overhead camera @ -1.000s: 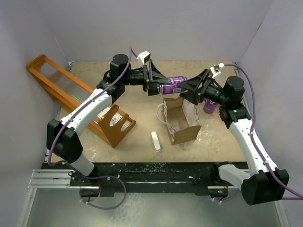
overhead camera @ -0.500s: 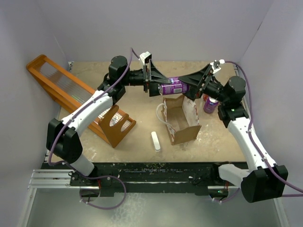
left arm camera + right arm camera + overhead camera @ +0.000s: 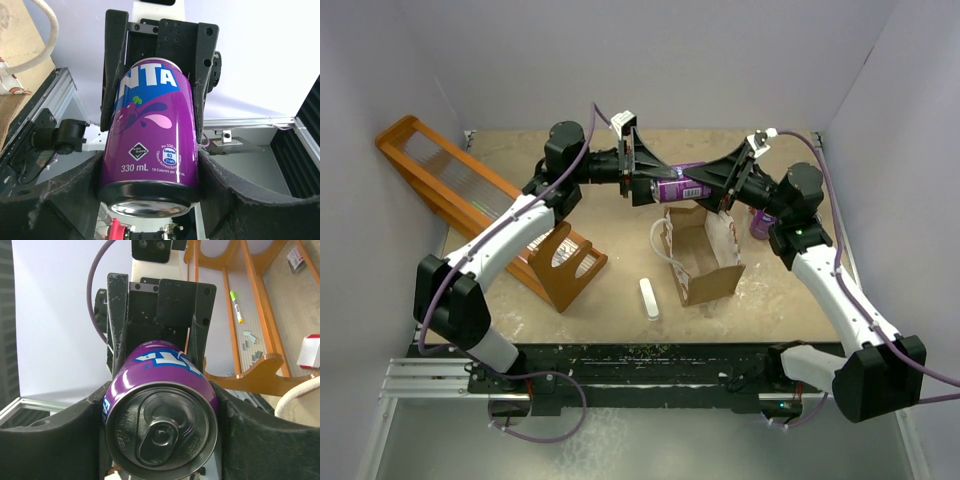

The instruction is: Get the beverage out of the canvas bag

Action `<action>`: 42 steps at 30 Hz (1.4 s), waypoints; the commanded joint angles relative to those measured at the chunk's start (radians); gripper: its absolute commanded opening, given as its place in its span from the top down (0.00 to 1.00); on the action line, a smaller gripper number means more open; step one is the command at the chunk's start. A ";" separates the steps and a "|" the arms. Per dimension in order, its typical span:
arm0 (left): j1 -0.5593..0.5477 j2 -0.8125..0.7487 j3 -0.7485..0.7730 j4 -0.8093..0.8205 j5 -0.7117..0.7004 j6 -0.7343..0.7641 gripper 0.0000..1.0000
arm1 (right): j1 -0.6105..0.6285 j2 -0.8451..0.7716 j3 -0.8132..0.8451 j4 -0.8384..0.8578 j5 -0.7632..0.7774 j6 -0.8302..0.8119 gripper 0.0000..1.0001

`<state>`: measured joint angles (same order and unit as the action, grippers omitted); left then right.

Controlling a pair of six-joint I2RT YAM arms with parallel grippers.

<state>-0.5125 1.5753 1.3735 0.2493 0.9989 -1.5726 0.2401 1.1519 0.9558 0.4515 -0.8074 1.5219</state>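
Observation:
A purple beverage can [image 3: 682,185] hangs on its side in the air just above the far rim of the canvas bag [image 3: 705,262], a small brown bag with white handles that stands open on the table. My left gripper [image 3: 655,186] is shut on the can's base end. My right gripper [image 3: 713,188] is shut on its top end. In the left wrist view the can [image 3: 150,125] fills the space between my left gripper's [image 3: 150,175] fingers. In the right wrist view the can's lid [image 3: 162,437] sits between my right gripper's [image 3: 161,422] fingers.
A long orange wooden rack [image 3: 470,205] lies along the left side. A small white object [image 3: 650,298] lies in front of the bag. A second purple can [image 3: 761,222] stands on the table behind my right arm. White walls close in on the table.
My right gripper has risen and moved left onto the can's top end and closed on it. The left gripper has kept hold of the can, which has stayed level.

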 commanded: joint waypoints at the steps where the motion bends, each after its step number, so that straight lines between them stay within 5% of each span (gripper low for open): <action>1: -0.003 -0.077 -0.013 0.098 0.008 -0.007 1.00 | 0.010 -0.031 -0.003 0.068 0.007 -0.003 0.64; 3: -0.002 -0.081 -0.018 0.104 0.012 0.004 0.97 | 0.010 -0.049 -0.009 0.022 0.018 -0.026 0.88; 4: -0.002 -0.084 -0.021 0.107 0.017 0.013 0.81 | 0.010 -0.059 -0.005 -0.010 0.029 -0.046 1.00; 7: -0.001 -0.102 -0.027 0.041 0.015 0.079 0.23 | 0.008 -0.104 0.033 -0.164 0.106 -0.150 1.00; 10: 0.000 -0.118 -0.021 -0.023 0.009 0.174 0.00 | -0.001 -0.152 0.078 -0.258 0.167 -0.216 1.00; 17: 0.006 -0.121 0.032 -0.334 -0.018 0.401 0.01 | -0.041 -0.212 0.302 -0.836 0.487 -0.587 1.00; 25: 0.009 -0.121 0.034 -0.413 -0.028 0.455 0.01 | -0.041 -0.176 0.553 -1.471 1.297 -0.785 1.00; 33: 0.009 -0.103 0.054 -0.425 -0.027 0.463 0.01 | -0.043 -0.114 0.343 -1.509 1.441 -0.783 1.00; 42: 0.009 -0.113 0.062 -0.451 -0.022 0.480 0.01 | -0.092 -0.002 0.143 -1.221 1.312 -0.741 1.00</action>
<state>-0.5106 1.4826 1.3838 -0.2119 0.9722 -1.1286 0.1726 1.1515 1.1137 -0.9661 0.5106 0.7437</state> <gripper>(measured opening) 0.989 0.682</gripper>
